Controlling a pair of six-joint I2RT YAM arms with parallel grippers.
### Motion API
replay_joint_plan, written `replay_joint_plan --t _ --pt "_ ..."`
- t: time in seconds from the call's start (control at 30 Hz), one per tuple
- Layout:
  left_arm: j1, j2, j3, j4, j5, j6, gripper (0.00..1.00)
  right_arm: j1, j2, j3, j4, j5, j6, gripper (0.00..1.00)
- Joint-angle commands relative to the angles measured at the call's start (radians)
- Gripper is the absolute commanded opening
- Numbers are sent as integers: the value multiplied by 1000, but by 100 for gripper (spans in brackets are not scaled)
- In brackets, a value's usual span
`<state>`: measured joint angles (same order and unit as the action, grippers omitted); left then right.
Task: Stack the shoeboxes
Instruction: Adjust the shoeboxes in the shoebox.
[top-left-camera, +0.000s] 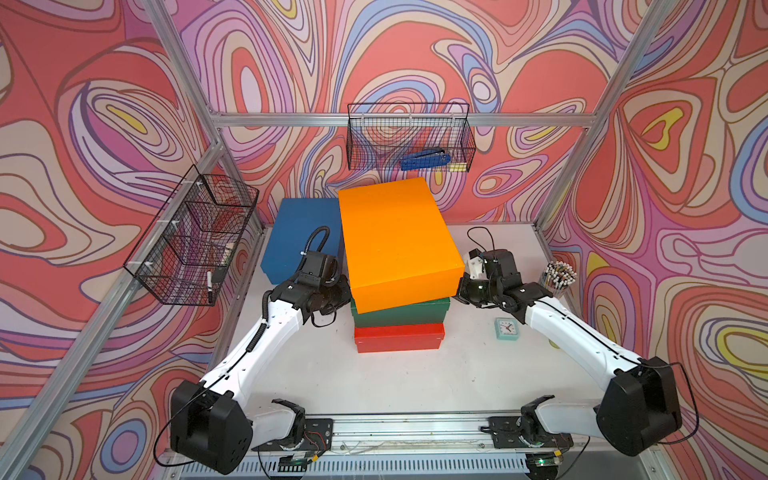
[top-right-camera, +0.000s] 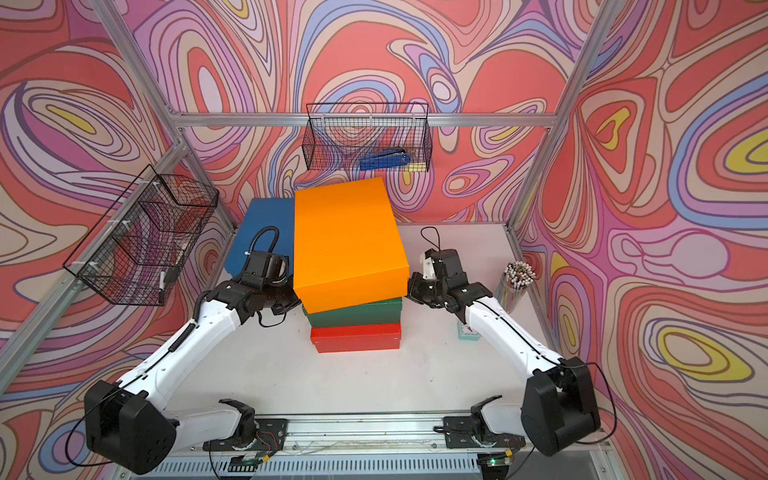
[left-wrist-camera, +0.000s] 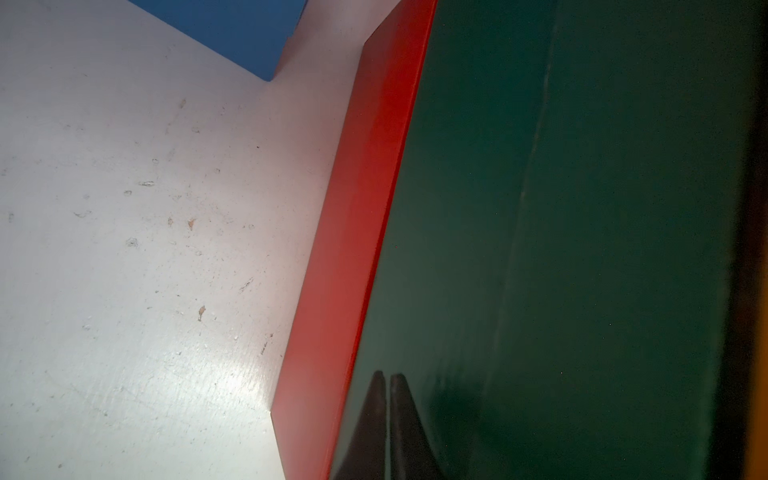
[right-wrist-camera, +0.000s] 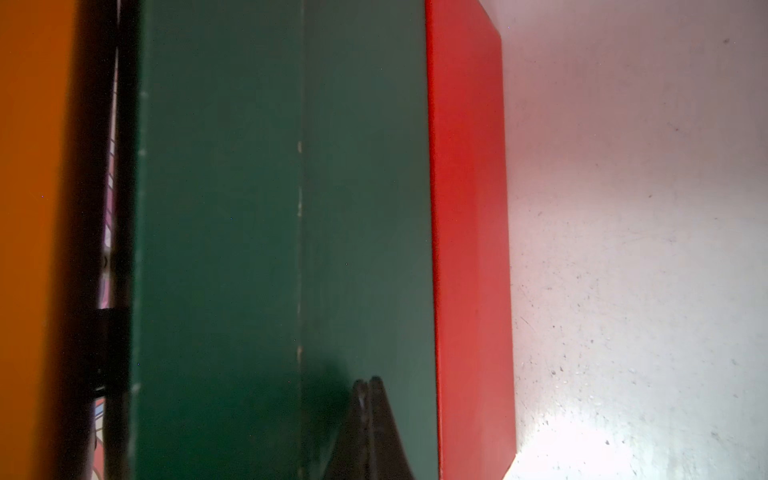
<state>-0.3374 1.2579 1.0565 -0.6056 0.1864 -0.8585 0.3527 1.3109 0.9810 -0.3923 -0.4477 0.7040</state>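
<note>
Around the whole scene, swirl-patterned walls (top-left-camera: 83, 124) of pink, red and lilac enclose an aluminium frame (top-left-camera: 291, 119) and, at lower centre, a scuffed white tabletop (top-left-camera: 374, 382). At centre frame the orange shoebox (top-left-camera: 399, 241) is held skewed between the grippers just above the dark green shoebox (top-left-camera: 401, 311), which rests on the red shoebox (top-left-camera: 399, 337). The blue shoebox (top-left-camera: 299, 232) lies on the table, left of and behind the stack. One black wire basket (top-left-camera: 411, 137) hangs at upper centre, a second basket (top-left-camera: 191, 237) at left. The left gripper (left-wrist-camera: 385, 378) and right gripper (right-wrist-camera: 368, 380) flank the stack, fingers pressed together, tips before the green side. A pencil cup (top-left-camera: 557, 274) and small clock (top-left-camera: 506, 328) stand at right.
</note>
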Motion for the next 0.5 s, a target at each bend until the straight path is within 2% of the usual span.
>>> replay_joint_plan --t 0.0,0.47 --pt "-48 -20 -7 -29 -8 -30 8 25 -38 -16 2 -18 15 0" --pt "-60 -117 -36 -83 -47 -46 9 64 -53 -84 36 -25 54 0"
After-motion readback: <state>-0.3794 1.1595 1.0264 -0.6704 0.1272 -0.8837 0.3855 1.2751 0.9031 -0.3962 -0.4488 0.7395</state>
